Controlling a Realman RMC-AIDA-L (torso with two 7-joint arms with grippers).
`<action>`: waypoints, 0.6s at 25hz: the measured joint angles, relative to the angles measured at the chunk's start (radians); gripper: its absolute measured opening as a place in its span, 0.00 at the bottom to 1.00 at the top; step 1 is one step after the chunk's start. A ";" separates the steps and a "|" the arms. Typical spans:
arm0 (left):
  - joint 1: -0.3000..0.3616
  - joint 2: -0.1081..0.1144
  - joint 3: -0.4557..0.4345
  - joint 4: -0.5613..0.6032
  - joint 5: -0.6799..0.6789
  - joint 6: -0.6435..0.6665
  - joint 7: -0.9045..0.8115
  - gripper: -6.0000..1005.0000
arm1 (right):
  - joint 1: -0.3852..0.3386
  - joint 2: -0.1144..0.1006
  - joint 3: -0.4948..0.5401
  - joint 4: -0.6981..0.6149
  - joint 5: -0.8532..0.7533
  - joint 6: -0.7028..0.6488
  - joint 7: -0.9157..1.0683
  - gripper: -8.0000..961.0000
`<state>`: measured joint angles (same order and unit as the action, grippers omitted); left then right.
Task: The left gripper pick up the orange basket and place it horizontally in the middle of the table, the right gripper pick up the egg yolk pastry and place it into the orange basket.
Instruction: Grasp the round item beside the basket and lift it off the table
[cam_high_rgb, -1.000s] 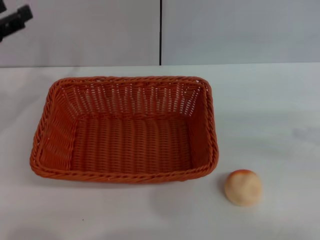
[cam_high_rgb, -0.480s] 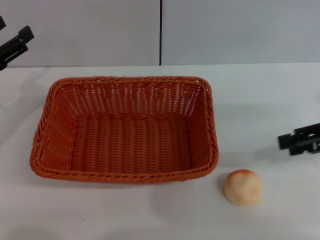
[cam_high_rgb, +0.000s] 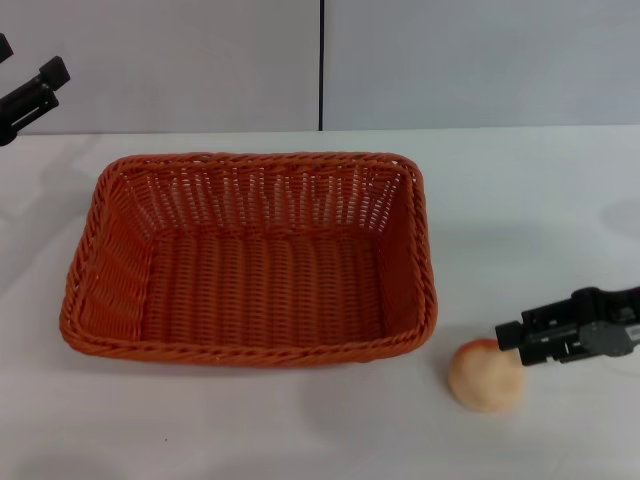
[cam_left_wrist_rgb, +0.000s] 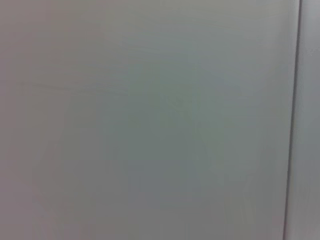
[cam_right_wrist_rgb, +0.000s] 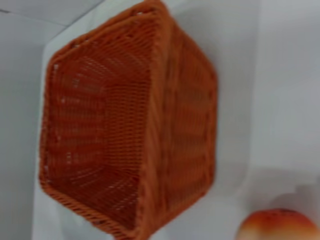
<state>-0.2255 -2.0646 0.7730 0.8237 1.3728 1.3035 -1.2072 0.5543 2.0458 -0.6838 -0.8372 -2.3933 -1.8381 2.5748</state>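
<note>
The orange basket stands empty and lengthwise across the middle of the white table; it also fills the right wrist view. The egg yolk pastry lies on the table just off the basket's near right corner, and shows in the right wrist view at the picture's edge. My right gripper reaches in from the right, its tip at the pastry's upper right side. My left gripper hangs raised at the far left, well away from the basket.
A grey wall with a dark vertical seam stands behind the table. The left wrist view shows only that wall. Bare tabletop lies in front of the basket and to its right.
My right gripper came into view from the right edge and moved left and down to the pastry. The left gripper dropped slightly, then held. Basket and pastry have not moved.
</note>
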 joint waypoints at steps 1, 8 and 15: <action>-0.003 0.001 0.000 -0.002 0.000 -0.008 0.000 0.81 | -0.006 0.000 -0.007 -0.002 -0.014 0.013 0.002 0.60; -0.009 0.001 0.000 -0.003 -0.001 -0.012 0.001 0.81 | -0.010 0.004 -0.009 -0.019 -0.102 0.035 0.008 0.60; -0.016 0.001 0.000 -0.004 -0.001 -0.025 0.001 0.81 | 0.003 0.004 -0.015 -0.022 -0.105 0.076 -0.007 0.60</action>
<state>-0.2419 -2.0641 0.7732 0.8201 1.3715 1.2788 -1.2063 0.5571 2.0493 -0.6983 -0.8589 -2.4983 -1.7621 2.5677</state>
